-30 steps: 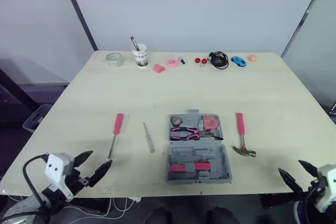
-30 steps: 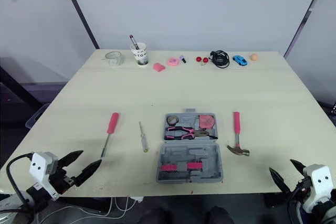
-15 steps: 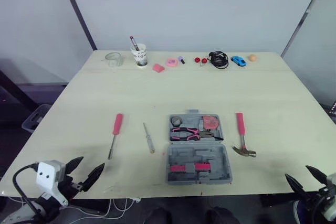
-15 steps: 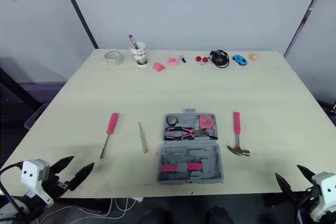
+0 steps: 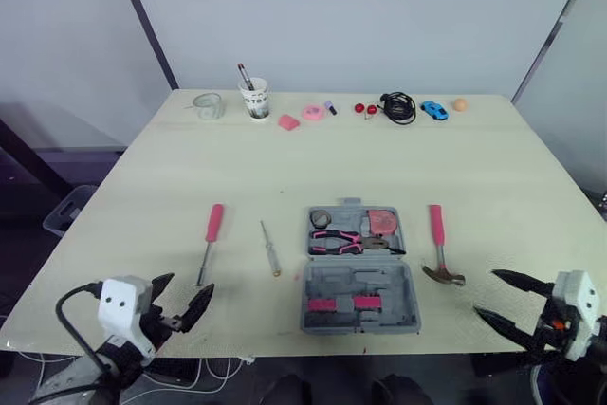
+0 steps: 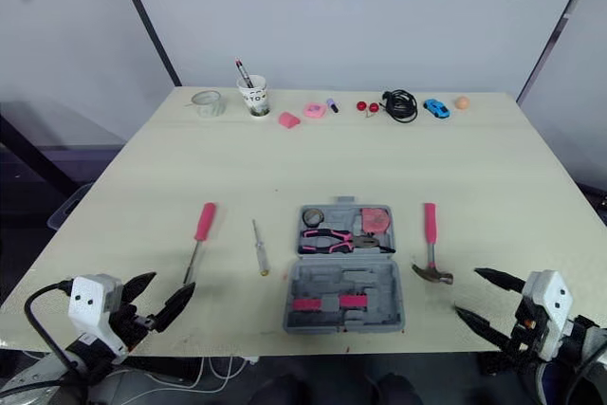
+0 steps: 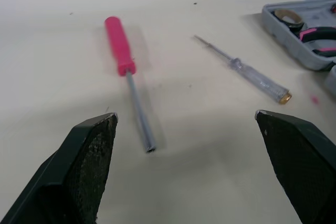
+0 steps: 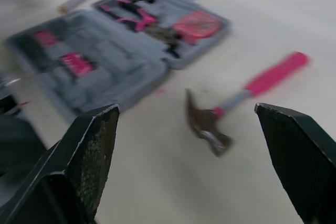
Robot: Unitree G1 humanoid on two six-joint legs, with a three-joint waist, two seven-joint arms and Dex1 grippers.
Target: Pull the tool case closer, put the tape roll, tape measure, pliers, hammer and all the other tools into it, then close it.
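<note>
The tool case [image 5: 360, 267] is seen open on the bench [image 5: 379, 158]. Left of it, the left gripper [image 5: 190, 284] is held spread, empty; right of it, by the hammer [image 5: 438, 244], the right gripper [image 5: 485, 292] likewise.

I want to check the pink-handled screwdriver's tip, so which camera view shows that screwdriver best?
The left wrist view: the pink-handled screwdriver lies whole and close, handle to tip. Both eye views show it from afar, left of the tool case; the right wrist view catches what looks like a sliver.
</note>
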